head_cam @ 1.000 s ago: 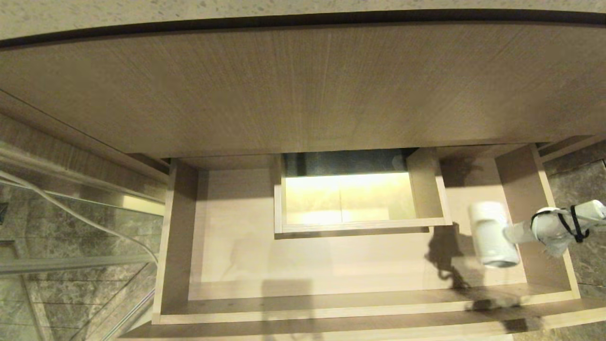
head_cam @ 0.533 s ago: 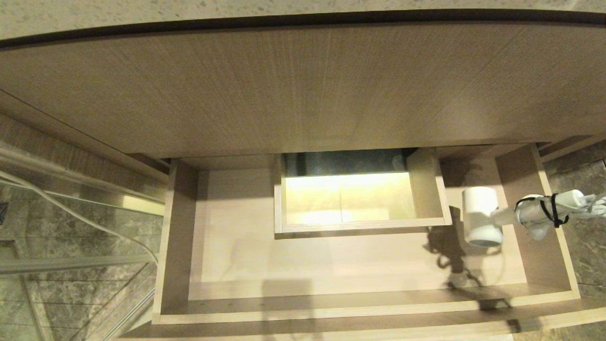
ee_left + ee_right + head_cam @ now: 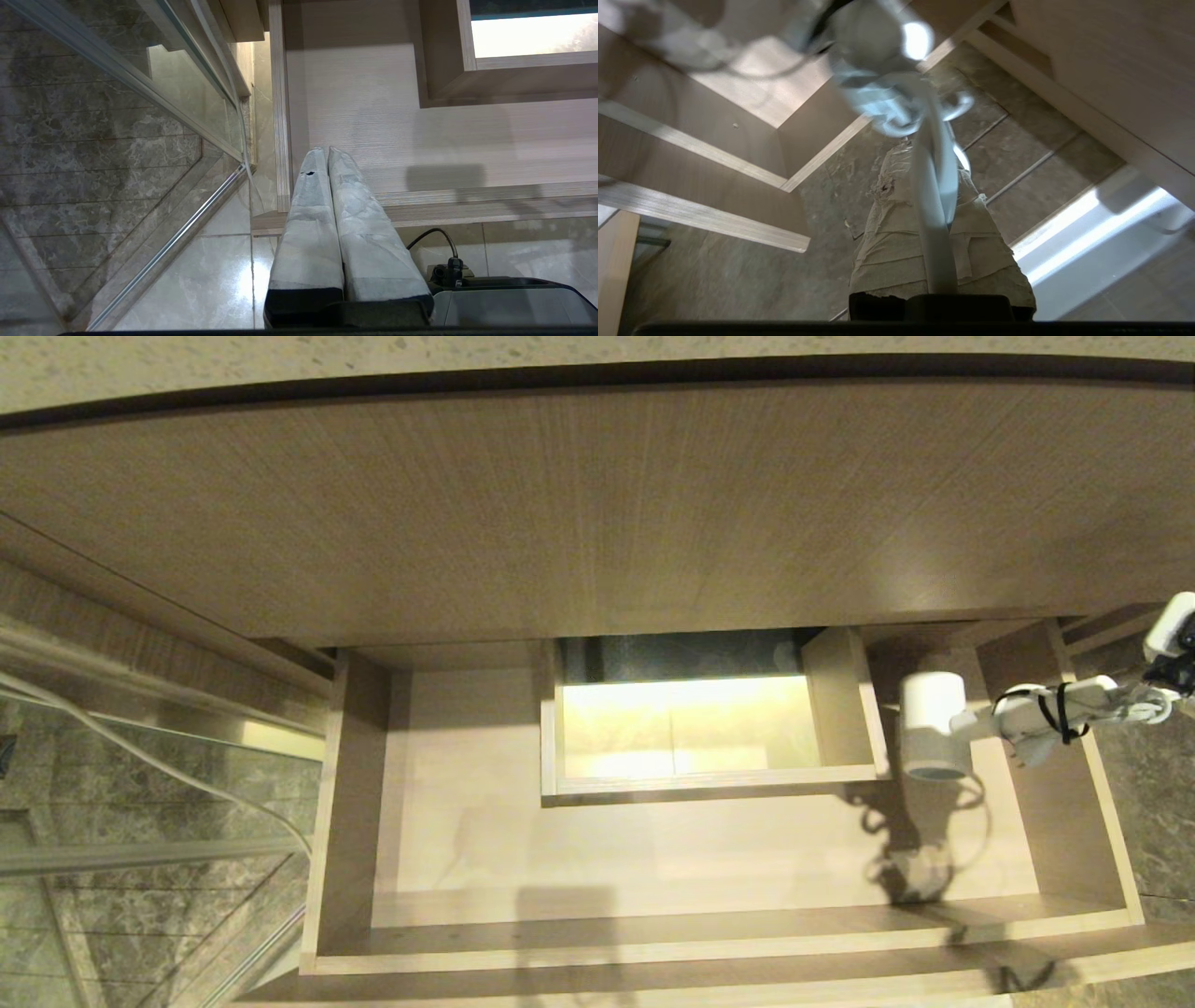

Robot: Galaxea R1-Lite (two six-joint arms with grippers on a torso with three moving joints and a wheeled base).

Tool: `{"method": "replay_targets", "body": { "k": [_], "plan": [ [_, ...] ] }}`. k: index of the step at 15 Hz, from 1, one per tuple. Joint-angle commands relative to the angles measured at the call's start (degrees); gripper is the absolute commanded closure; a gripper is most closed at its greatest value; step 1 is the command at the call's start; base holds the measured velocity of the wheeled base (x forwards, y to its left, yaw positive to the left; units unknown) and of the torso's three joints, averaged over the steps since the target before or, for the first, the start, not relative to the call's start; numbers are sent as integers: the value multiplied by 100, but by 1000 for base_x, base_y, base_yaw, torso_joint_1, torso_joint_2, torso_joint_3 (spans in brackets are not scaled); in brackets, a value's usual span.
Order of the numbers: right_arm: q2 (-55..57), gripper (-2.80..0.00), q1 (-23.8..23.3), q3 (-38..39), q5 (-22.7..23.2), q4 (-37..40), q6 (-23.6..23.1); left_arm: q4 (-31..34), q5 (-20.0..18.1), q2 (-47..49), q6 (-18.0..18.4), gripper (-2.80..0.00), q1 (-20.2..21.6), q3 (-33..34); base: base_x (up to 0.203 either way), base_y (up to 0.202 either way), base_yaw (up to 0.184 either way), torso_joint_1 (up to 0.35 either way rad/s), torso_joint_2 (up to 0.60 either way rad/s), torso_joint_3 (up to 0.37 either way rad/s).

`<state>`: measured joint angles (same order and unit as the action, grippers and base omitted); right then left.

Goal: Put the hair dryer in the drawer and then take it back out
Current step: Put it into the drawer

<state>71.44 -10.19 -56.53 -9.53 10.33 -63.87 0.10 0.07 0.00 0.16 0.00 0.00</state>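
Note:
The drawer (image 3: 607,859) stands pulled out, pale wood-grain, with a boxed rectangular cutout (image 3: 691,728) in its middle. The white hair dryer (image 3: 934,723) hangs over the drawer's right compartment, barrel beside the cutout's right wall, handle pointing right. Its thin cord (image 3: 920,868) casts a looped shadow onto the drawer floor. My right gripper (image 3: 1134,700) is shut on the cord, just past the drawer's right wall. In the right wrist view the cord (image 3: 931,205) runs between the taped fingers of the gripper (image 3: 924,154). My left gripper (image 3: 327,150) is shut and empty above the drawer's front left corner (image 3: 280,205).
A tall wood-grain cabinet panel (image 3: 597,513) overhangs the drawer's back. A glass shower panel with metal rails (image 3: 140,784) stands left of the drawer. Marble floor tiles (image 3: 1148,803) lie to the right. A black cable (image 3: 439,233) shows by the robot base.
The right gripper has carried the hair dryer from the drawer's front right toward the back and a little left. The cord's loops still hang above the drawer floor.

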Motion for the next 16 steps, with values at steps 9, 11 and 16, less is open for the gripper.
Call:
{"method": "replay_targets", "body": {
  "k": [9, 11, 16],
  "plan": [
    [907, 0, 79, -154, -43, -22, -138, -1, 1, 0, 2, 0, 0, 0, 0, 0, 0, 0, 0, 0],
    [947, 0, 87, -157, -75, -22, -144, -1, 1, 0, 2, 0, 0, 0, 0, 0, 0, 0, 0, 0],
    [1083, 0, 140, -105, -154, -6, -116, -1, 1, 0, 2, 0, 0, 0, 0, 0, 0, 0, 0, 0]
  ]
}}
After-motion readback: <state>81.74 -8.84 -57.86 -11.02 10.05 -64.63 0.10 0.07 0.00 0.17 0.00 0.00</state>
